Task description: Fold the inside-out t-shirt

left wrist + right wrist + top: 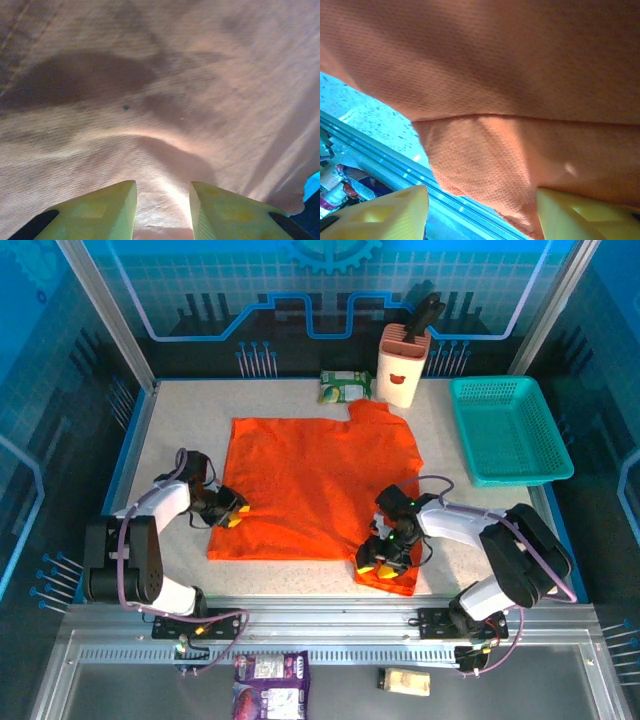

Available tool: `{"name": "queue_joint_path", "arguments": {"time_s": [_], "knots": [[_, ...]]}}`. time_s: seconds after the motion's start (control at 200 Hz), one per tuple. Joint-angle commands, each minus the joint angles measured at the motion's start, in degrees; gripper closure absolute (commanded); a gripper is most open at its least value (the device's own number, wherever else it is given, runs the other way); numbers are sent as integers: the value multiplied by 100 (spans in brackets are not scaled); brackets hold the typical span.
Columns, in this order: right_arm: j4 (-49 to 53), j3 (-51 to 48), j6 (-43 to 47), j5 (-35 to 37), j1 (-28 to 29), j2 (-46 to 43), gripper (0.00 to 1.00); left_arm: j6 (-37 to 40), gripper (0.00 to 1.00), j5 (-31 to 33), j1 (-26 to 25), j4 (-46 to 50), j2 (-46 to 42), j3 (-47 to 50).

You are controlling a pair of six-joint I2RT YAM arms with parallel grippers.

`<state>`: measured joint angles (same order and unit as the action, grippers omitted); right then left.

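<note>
The inside-out t-shirt (320, 480) is bright orange and lies spread flat on the table (180, 420), neck toward the right. My left gripper (232, 512) sits at the shirt's left edge near the hem. In the left wrist view its yellow fingers (100, 210) stand apart, and the gripper (162, 200) is open with a ridge of the shirt (175, 90) rising between them. My right gripper (375, 562) is at the shirt's near right corner. It (482, 205) is open in the right wrist view, and a corner of the shirt (495, 65) hangs down between the fingers against the right one.
A teal mesh basket (508, 430) stands at the back right. A pale holder with a dark handle (403, 365) and a green packet (343, 387) sit behind the shirt's far sleeve. Below the front rail lie a purple packet (272, 680) and a small pale item (405, 681).
</note>
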<state>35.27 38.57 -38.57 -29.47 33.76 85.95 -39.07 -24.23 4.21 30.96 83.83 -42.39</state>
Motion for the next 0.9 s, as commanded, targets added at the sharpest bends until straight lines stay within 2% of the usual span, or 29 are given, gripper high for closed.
{"name": "queue_joint_path", "arguments": {"time_s": [0.0,0.065,0.185,0.325,0.46,0.685,0.775,0.896], "knots": [[319,64,67,529,33,70,36,-121,66,27,-34,217,-81,23],[528,347,183,605,-107,-168,34,-38,65,-26,-34,226,-69,-145],[822,963,542,625,-762,-476,33,80,65,-29,-34,218,163,-604],[927,1928,1050,900,-1630,-190,33,251,66,-11,-34,191,848,-1396],[796,2930,1405,1056,-2238,733,33,427,68,-6,-34,300,1768,-2377],[191,4691,1384,480,-2737,2865,35,637,69,384,4,635,3148,-3861],[97,5269,1330,414,-2834,3502,35,578,69,464,115,647,3480,-4040],[62,5804,1225,467,-3028,4168,35,412,69,554,291,458,3518,-3820]]}}
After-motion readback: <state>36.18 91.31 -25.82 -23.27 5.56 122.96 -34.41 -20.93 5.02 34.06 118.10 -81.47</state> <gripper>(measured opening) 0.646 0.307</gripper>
